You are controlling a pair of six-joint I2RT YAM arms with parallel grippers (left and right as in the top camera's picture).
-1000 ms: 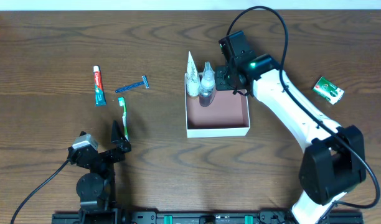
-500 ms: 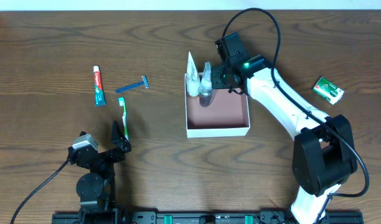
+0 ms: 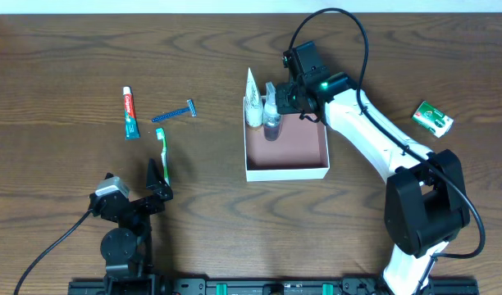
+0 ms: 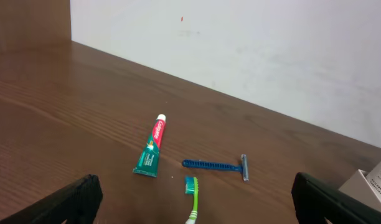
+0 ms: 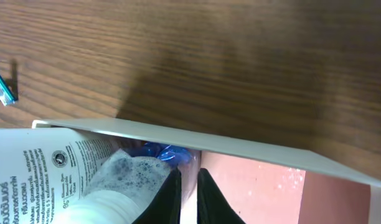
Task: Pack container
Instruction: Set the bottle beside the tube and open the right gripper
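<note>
The container [image 3: 285, 173], a shallow white-walled box with a pinkish floor, sits mid-table. A white tube [image 3: 251, 86] and a clear bottle [image 3: 272, 121] stand along its left wall. My right gripper [image 3: 285, 98] reaches in over the far wall. In the right wrist view its fingers [image 5: 189, 186] are almost together, holding nothing, with the clear bottle [image 5: 125, 177] just to their left. My left gripper [image 3: 158, 182] rests wide open near the front left, holding nothing.
A toothpaste tube [image 3: 130, 113], a blue razor [image 3: 174, 114] and a green toothbrush [image 3: 163, 152] lie on the wood left of the box. The left wrist view shows the same toothpaste tube [image 4: 151, 154], razor [image 4: 215, 165] and toothbrush [image 4: 192, 199]. A green soap packet [image 3: 432, 118] lies at the far right.
My right gripper has shifted a little left over the box's far left corner, nudging the clear bottle towards the white tube. The left arm has not moved.
</note>
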